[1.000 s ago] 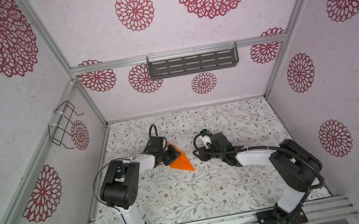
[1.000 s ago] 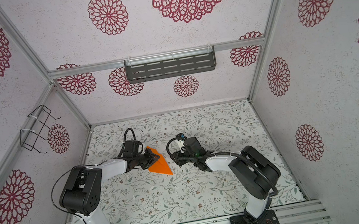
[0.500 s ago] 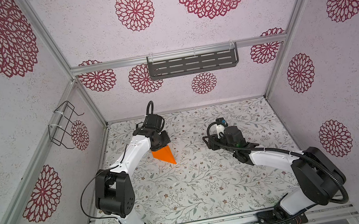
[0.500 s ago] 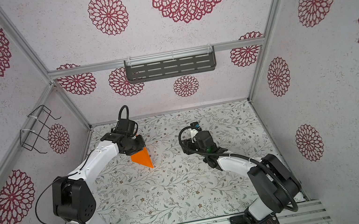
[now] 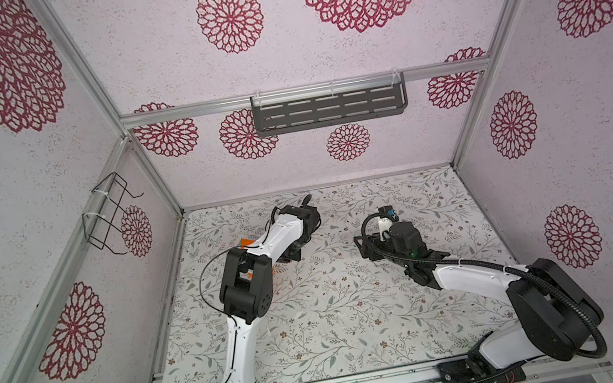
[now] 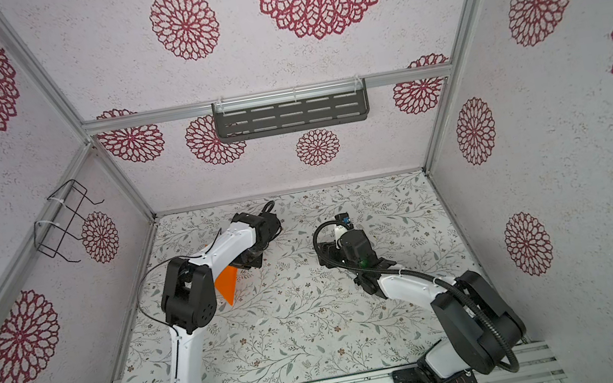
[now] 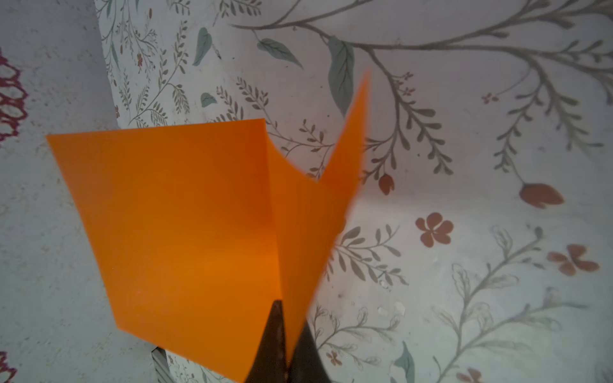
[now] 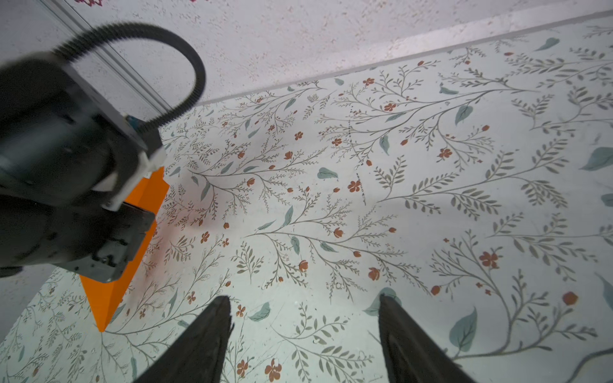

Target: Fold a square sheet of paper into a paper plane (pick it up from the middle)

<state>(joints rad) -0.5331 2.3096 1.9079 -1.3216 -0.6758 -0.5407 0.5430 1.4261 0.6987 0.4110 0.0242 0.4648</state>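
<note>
Left hand (image 7: pixel 286 320), pinching the creased sheet (image 7: pixel 185 232), has swung it leftward; right hand (image 8: pixel 304 298) has spread and backed away, so folding looks unfinished.

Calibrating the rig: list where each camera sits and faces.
Top views: stereo pair high over the front, looking down at the floral table; left arm and right arm show whole.
Left wrist: on the left arm, looking along the shut left gripper at the orange paper it pinches.
Right wrist: on the right arm, looking past the open right gripper across the table; left arm shows.
Shared: all four show the paper, partly hidden in both top views.
</note>
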